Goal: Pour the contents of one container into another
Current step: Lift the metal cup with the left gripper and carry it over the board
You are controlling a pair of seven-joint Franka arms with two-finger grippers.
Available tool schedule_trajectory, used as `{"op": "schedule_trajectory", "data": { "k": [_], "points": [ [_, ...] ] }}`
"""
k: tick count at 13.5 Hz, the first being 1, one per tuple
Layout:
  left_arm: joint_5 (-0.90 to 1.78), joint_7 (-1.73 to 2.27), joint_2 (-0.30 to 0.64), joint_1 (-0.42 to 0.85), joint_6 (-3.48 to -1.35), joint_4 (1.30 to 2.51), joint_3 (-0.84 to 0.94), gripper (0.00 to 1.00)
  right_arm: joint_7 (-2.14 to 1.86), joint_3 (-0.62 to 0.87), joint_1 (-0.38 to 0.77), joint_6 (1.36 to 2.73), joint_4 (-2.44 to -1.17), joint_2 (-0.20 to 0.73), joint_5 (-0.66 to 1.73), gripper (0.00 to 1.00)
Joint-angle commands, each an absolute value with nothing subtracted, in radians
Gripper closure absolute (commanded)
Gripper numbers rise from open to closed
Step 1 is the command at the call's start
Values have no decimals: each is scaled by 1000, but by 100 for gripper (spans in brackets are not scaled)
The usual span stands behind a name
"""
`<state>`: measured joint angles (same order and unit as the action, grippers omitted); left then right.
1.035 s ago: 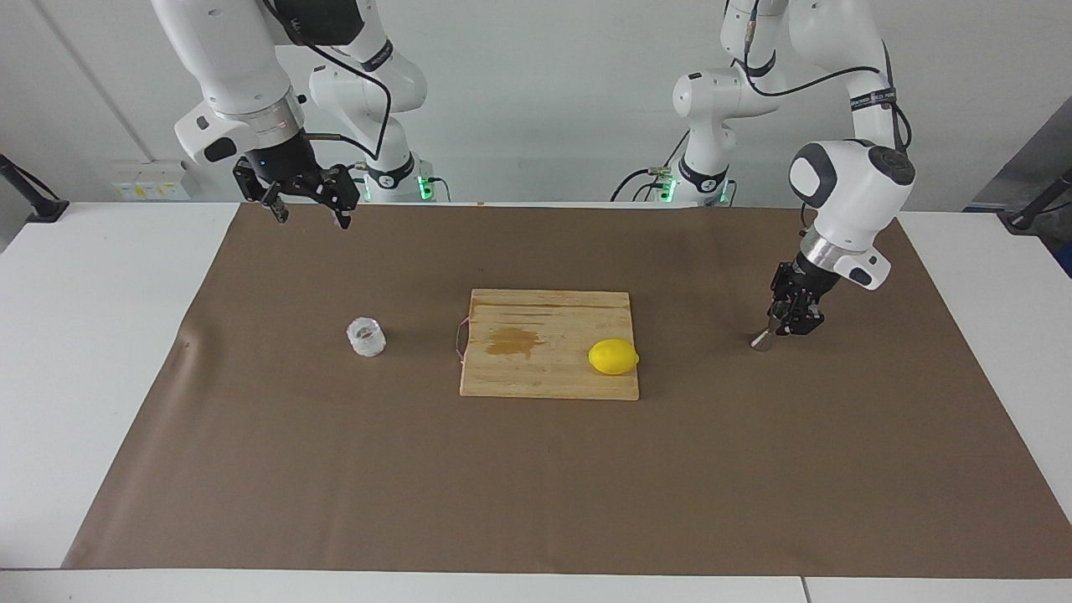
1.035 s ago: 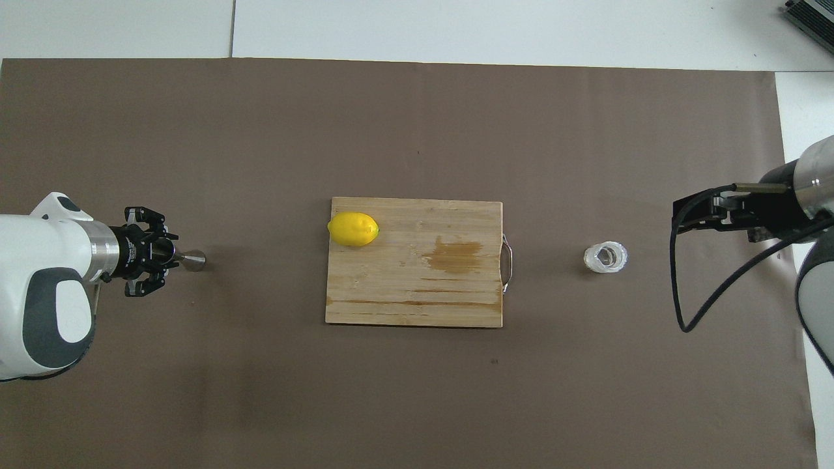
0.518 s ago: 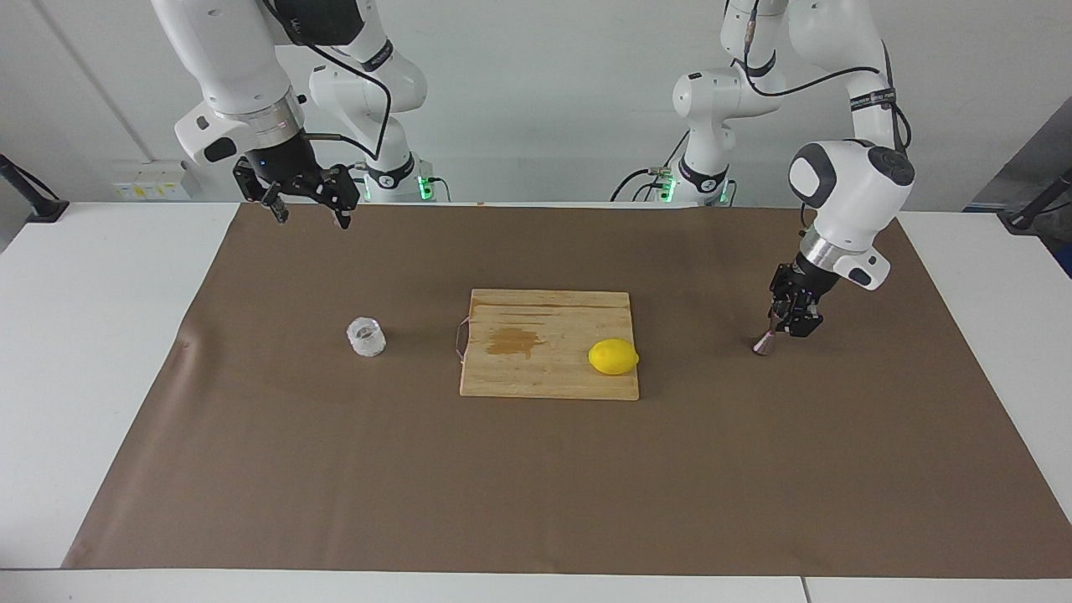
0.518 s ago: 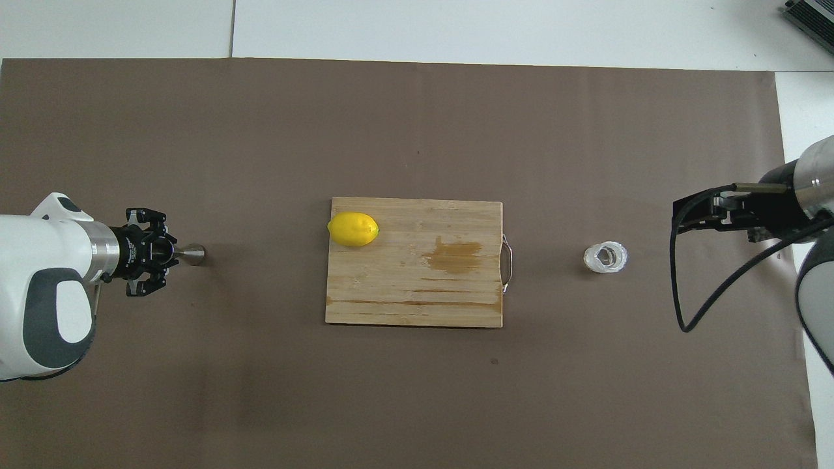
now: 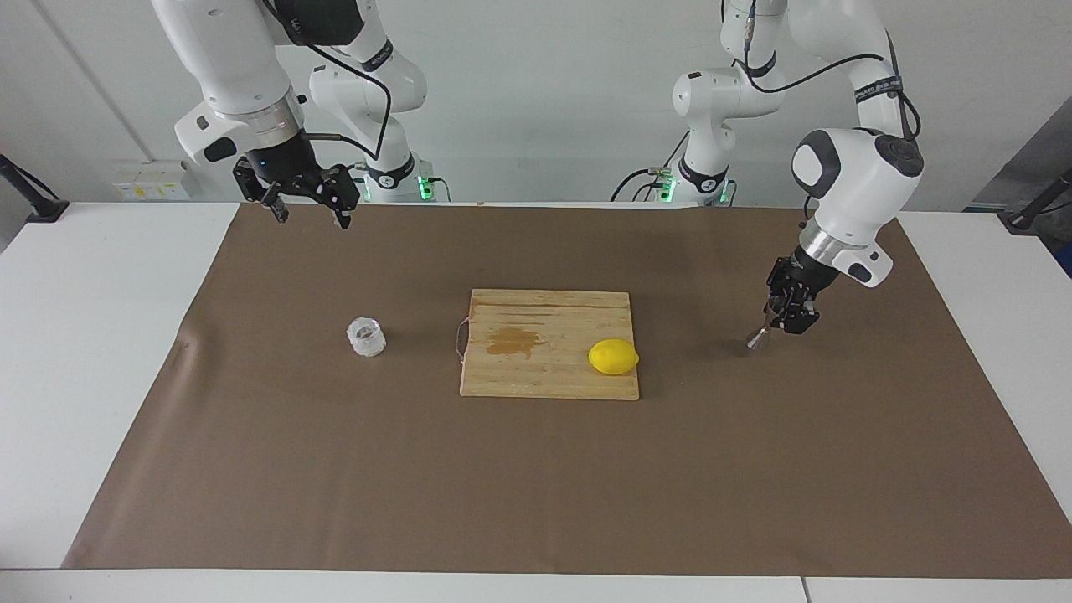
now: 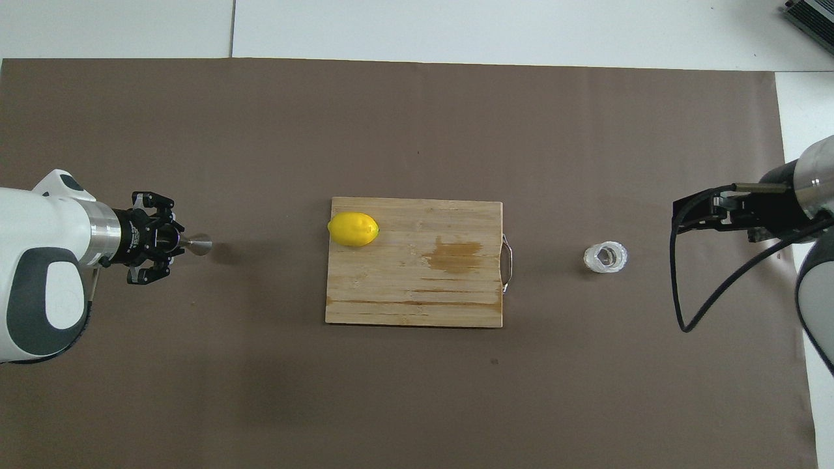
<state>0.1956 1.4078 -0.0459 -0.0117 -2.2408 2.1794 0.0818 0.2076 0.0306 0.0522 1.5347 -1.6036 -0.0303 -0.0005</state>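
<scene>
Facing view: L gripper [image 5: 777,322] at the left arm's end of the table, clenched on the steel jigger [image 5: 759,337]. Jigger hangs tilted from the fingers, its lower cone just clear of the brown mat [image 5: 536,469], small shadow under it. A sec ago it sat on the mat w/ the gripper closing on it; since then the grip has finished closing and the arm has risen a little, so lift-off has begun. R gripper [image 5: 306,203] waits up over the mat's edge nearest the robots, at the right arm's end, jaws spread, nothing in them; unchanged. Glass cup [image 5: 366,337] stands upright on the mat, untouched, beside the cutting board [image 5: 548,377]. Lemon [image 5: 613,356] lies on the board.

Overhead view: jigger [image 6: 198,244] sticks out sideways from L gripper [image 6: 177,243], shifted slightly toward the board [image 6: 417,306] vs. before. Cup [image 6: 605,257] well apart, past the board's handle end; R gripper [image 6: 681,218] near it but raised.

Meaning: receiving vessel picked up, the cup to pour from not yet grasped. Judge task early; next likely bring the jigger inward, R takes the cup.
</scene>
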Motion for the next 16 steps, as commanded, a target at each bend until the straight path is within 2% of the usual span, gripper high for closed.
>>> {"op": "schedule_trajectory", "data": {
  "k": [1,5,11,14,16],
  "points": [
    [209,1475,-34,43,-2131,2071,74,100,190,28,44,1525,-1608,-35,28,0],
    [183,1645,-37,171,-2046,1971,77,100,190,28,44,1525,-1606,-35,28,0],
    [129,1916,-28,382,-2055,1939,78,100,190,28,44,1525,-1608,-35,28,0],
    [83,2084,85,498,-2059,1832,78,100,190,28,44,1525,-1608,-35,28,0],
    [81,2123,101,534,-2066,1806,78,100,190,28,44,1525,-1608,-35,28,0]
  ]
}}
